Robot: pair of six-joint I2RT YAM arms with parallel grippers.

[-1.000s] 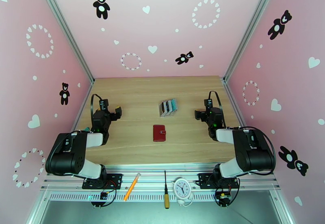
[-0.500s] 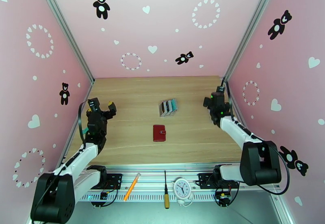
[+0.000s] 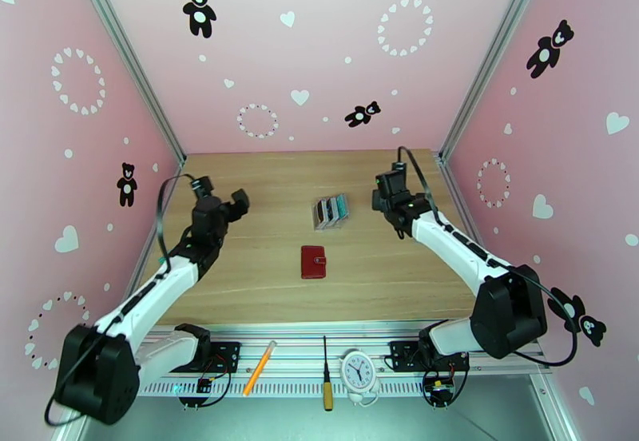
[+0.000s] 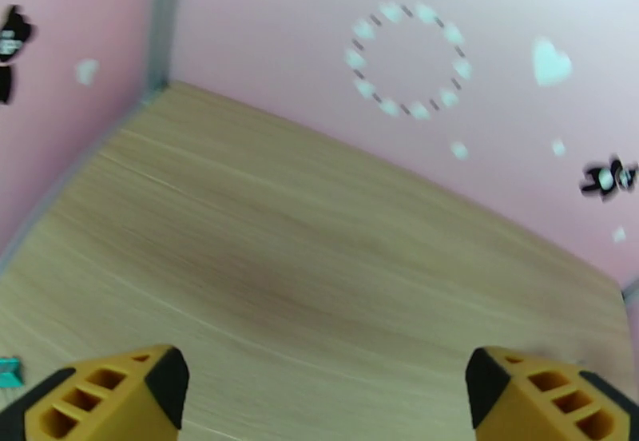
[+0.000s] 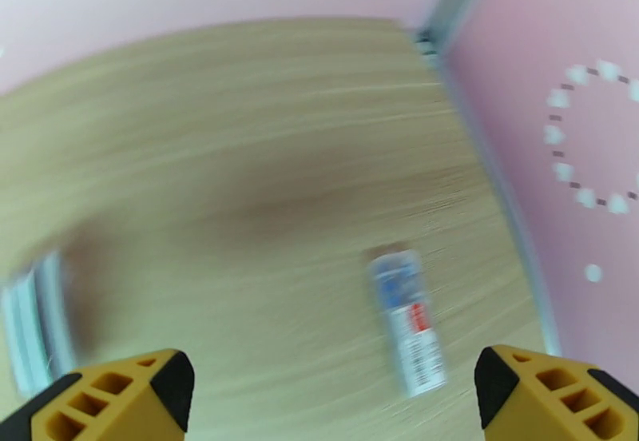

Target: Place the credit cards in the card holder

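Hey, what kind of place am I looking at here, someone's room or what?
Probably a robot test booth, not a lived-in room: a small wooden table boxed in by pink sticker-covered walls on aluminium framing, with a left arm and right arm bolted at its near edge.

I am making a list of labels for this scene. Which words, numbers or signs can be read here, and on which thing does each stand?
Nothing can be read as text.
Small white round clock: dial numerals too small to read.
Pale flat rectangular item, right wrist view: blue and red print, blurred.
Thin teal, brown and pale plastic cards: print too small.
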